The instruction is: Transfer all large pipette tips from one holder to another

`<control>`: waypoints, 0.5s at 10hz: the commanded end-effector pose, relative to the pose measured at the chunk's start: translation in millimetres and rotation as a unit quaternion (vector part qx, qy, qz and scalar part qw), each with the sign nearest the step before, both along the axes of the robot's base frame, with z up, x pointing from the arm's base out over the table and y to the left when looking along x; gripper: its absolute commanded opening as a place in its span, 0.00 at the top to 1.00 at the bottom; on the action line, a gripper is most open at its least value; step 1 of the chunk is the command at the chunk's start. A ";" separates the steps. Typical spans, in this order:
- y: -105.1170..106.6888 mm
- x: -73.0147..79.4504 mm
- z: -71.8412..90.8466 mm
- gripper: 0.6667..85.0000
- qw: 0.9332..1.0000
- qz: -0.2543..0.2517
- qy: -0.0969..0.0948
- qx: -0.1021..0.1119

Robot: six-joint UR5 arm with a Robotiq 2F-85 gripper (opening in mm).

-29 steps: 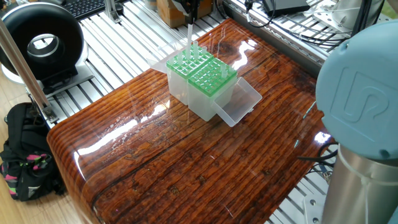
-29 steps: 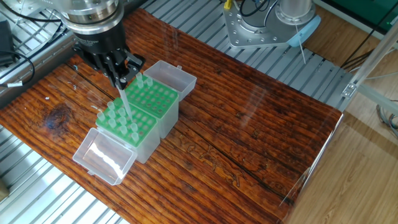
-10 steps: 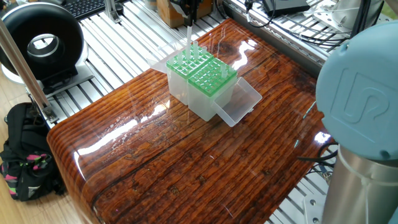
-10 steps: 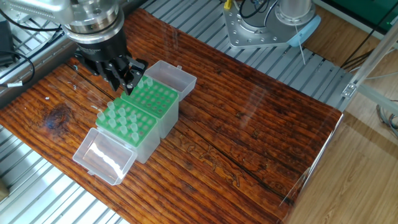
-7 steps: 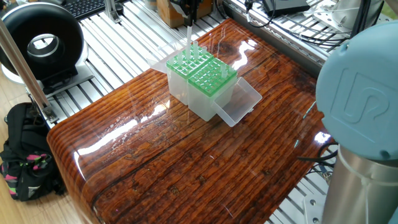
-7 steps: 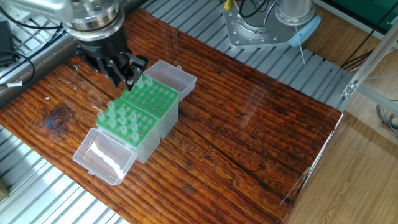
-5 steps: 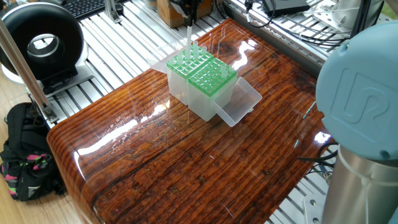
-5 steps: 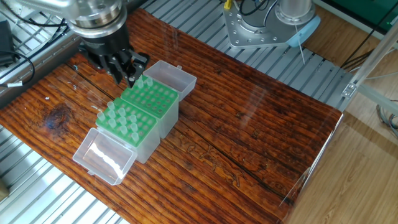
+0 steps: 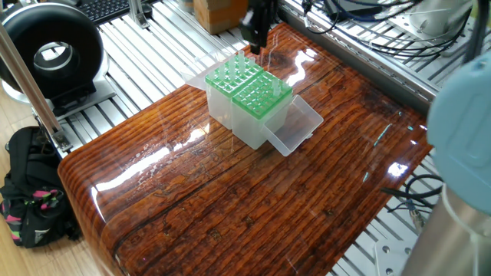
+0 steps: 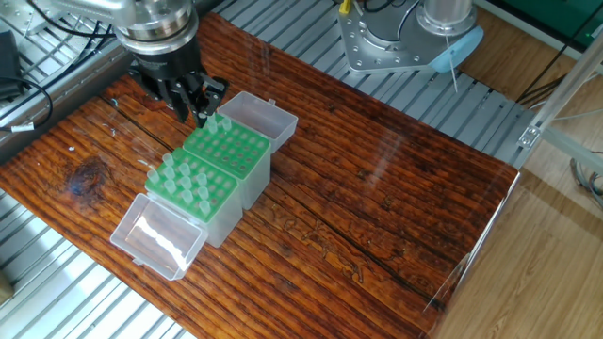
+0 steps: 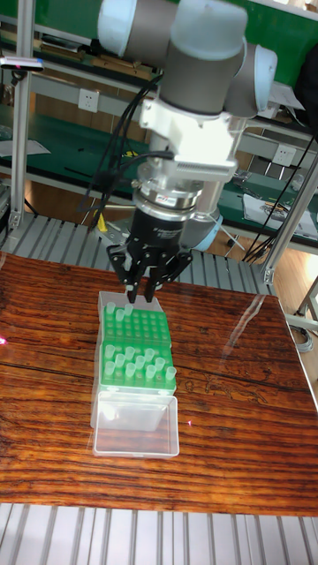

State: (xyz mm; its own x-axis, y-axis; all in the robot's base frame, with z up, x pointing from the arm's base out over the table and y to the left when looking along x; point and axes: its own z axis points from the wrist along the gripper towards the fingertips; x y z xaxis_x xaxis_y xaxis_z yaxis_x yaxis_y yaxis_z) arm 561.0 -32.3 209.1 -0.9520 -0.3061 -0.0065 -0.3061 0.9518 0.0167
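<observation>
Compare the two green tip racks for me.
The emptier rack shows mostly bare holes; the fuller rack holds many tips. The tool hangs at the emptier rack's edge, away from the fuller rack. Both have green tops and clear lids swung open.

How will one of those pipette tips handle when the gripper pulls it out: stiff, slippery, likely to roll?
The pipette tips look like thin, see-through plastic, so probably very light and fairly stiff. Their smooth, tapered shape suggests one could slip in the gripper unless pinched near the wide top. Standing upright in the green rack they seem stable; loose on the glossy table, a cone would likely roll in a curve.
</observation>
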 end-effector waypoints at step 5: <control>-17.2 -12.7 -43.6 0.65 0.999 -0.019 -0.024 0.009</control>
